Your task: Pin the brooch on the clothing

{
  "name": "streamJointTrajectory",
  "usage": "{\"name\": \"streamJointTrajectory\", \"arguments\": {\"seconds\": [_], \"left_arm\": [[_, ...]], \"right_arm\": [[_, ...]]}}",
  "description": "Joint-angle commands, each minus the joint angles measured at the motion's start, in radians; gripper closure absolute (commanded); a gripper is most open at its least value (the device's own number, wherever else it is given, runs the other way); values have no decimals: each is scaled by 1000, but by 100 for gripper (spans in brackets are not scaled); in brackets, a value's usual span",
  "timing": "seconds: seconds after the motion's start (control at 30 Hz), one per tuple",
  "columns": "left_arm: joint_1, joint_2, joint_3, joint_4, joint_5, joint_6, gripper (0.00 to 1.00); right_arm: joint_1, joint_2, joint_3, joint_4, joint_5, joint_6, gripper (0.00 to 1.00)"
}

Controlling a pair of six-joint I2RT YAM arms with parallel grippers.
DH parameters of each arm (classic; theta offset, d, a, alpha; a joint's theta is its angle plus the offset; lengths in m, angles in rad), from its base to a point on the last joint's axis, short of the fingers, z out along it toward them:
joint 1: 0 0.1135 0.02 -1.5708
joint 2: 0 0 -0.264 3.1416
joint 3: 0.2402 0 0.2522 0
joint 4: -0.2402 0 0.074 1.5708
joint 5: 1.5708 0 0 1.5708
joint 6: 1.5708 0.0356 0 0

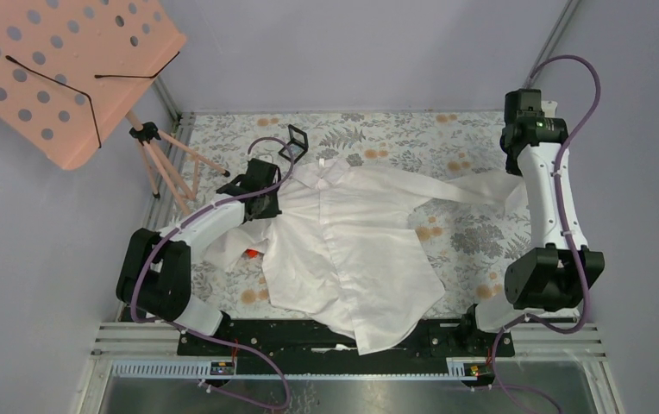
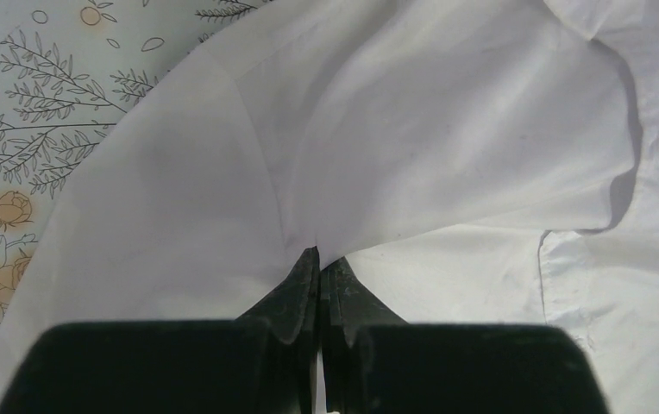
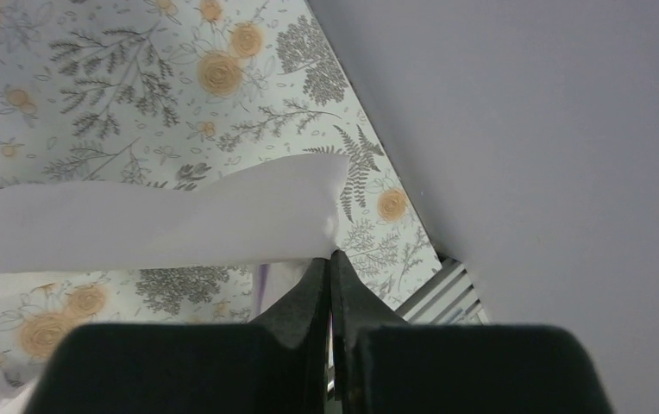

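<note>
The clothing, a white collared shirt (image 1: 343, 250), lies spread face up on the flowered table cover (image 1: 464, 138). My left gripper (image 1: 266, 207) is at the shirt's left shoulder. In the left wrist view its jaws (image 2: 319, 256) are shut on a fold of the white fabric (image 2: 447, 129). My right gripper (image 3: 329, 254) is shut on the edge of the shirt's other sleeve (image 3: 179, 220), lifted off the cover and drawn out to the right (image 1: 473, 185). In the top view the right arm hides this gripper. The brooch is not in view.
A small black square case (image 1: 293, 143) stands open just beyond the collar. Something red (image 1: 253, 253) peeks from under the left sleeve. A pink perforated board (image 1: 59, 69) on a tripod (image 1: 166, 168) stands at the back left. Grey walls close both sides.
</note>
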Motion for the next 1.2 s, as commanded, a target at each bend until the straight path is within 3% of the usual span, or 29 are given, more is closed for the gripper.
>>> {"name": "streamJointTrajectory", "arguments": {"seconds": [0.0, 0.1, 0.13, 0.2, 0.27, 0.33, 0.43, 0.5, 0.63, 0.87, 1.17], "left_arm": [[25, -47, -10, 48, -3, -24, 100], [28, -48, -10, 52, 0, -25, 100], [28, -49, -8, 51, 0, -23, 100], [28, -49, -3, 48, 6, -20, 100], [28, -49, 2, 41, 14, -15, 100], [28, -58, 7, 34, 18, -12, 89], [26, -93, 12, 31, 20, -9, 55], [25, -115, 26, 29, 27, -8, 41], [8, -111, 94, 37, 55, -13, 26], [-59, 71, 280, 58, 97, -12, 17], [-83, 389, 574, 113, 160, -60, 15]], "right_arm": [[-68, 64, -8, -48, 23, -8, 100], [-133, 170, 17, -53, -69, 2, 100], [-144, 214, 39, -52, -74, 8, 92], [-154, 300, 81, -48, -74, 8, 66], [-154, 371, 143, -75, -89, 5, 51], [-150, 396, 168, -92, -137, 3, 37], [-128, 324, 81, 5, -254, -25, 19], [-108, 281, 6, 79, -399, -48, 15], [-54, 299, -19, 127, -593, -33, 13], [71, 443, 50, 153, -676, 3, 13], [76, 538, 39, 193, -683, 72, 13]]}}
